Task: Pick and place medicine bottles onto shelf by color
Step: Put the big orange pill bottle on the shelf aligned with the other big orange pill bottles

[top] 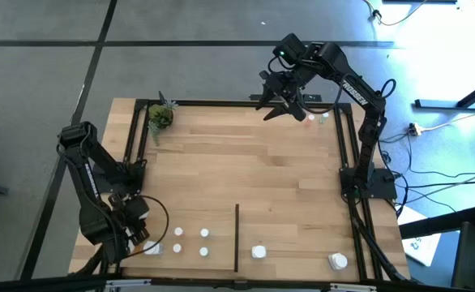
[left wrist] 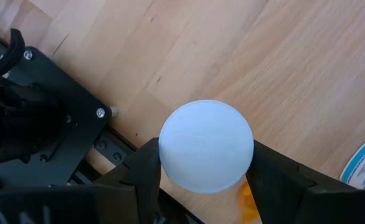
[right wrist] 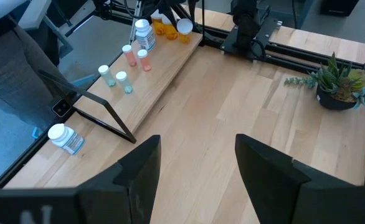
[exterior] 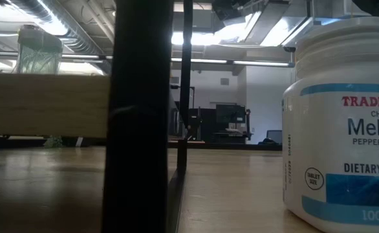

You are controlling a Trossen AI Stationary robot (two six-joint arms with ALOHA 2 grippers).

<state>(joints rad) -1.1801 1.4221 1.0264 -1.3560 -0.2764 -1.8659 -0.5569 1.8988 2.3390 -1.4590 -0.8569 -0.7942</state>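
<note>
Table top: broad bare wood mid-board, black rails all round.
Left gripper, near-left corner: clamped on one white-capped orange bottle.
Right gripper, far edge: parted, empty.
Plant: one.

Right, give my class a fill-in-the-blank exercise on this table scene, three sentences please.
1. The left gripper grips a bottle whose cap is ___ in colour.
2. The right gripper is ___ and holds nothing.
3. The potted plant has ___ leaves.
Missing words: white; open; green.
</note>
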